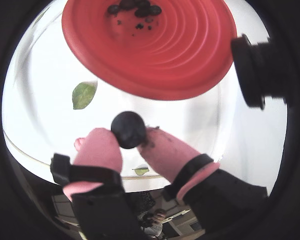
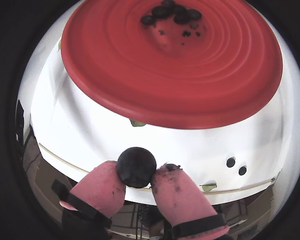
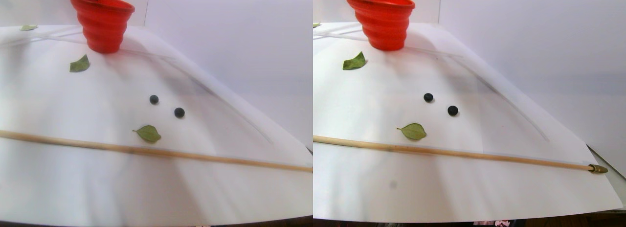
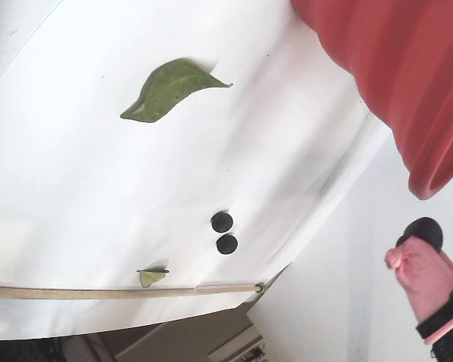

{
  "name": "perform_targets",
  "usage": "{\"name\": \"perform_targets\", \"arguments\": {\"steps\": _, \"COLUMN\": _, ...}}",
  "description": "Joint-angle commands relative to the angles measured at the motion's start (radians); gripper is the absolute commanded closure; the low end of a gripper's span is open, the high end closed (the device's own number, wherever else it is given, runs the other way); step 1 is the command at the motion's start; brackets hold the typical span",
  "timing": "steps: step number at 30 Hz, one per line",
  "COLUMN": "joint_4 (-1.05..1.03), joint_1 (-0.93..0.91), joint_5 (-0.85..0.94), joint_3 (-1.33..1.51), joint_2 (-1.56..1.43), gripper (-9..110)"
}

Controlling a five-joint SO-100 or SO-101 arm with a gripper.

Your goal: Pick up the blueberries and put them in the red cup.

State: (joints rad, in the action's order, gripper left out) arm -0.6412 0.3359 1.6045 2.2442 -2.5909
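The pink-tipped black tool [image 2: 136, 176] pinches one small, round, near-black blueberry [image 2: 136, 167] between its fingertips, above the large ribbed red plastic cup [image 2: 170, 65], which holds what look like several berries. Two more berries [image 3: 154, 99] lie mid-surface [image 3: 73, 178], between green leaves [image 3: 148, 133].

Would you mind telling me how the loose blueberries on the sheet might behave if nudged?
The two blueberries look round and smooth, so they would probably roll. The one in the pincer is gripped only at its sides and may slip.

The gripper [image 1: 130, 142] hangs with pink-tipped jaws (nearly closed) pinching a berry [image 1: 128, 129].
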Motion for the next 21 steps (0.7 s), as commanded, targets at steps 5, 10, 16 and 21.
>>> {"name": "perform_targets", "arguments": {"steps": 5, "joint_4": 0.014, "joint_1": -0.011, "joint_5": 0.023, "joint_3": -0.120, "joint_2": -0.006, "gripper": 92}}
{"name": "perform_targets", "arguments": {"steps": 10, "joint_4": 0.063, "joint_1": -0.034, "joint_5": 0.051, "joint_3": -0.124, "joint_2": 0.020, "gripper": 91}}
{"name": "perform_targets", "arguments": {"steps": 16, "joint_4": 0.112, "joint_1": -0.063, "joint_5": 0.075, "joint_3": -0.112, "joint_2": 0.043, "gripper": 88}}
{"name": "perform_targets", "arguments": {"steps": 21, "joint_4": 0.121, "joint_1": -0.074, "joint_5": 0.078, "joint_3": -0.109, "joint_2": 0.044, "gripper": 85}}
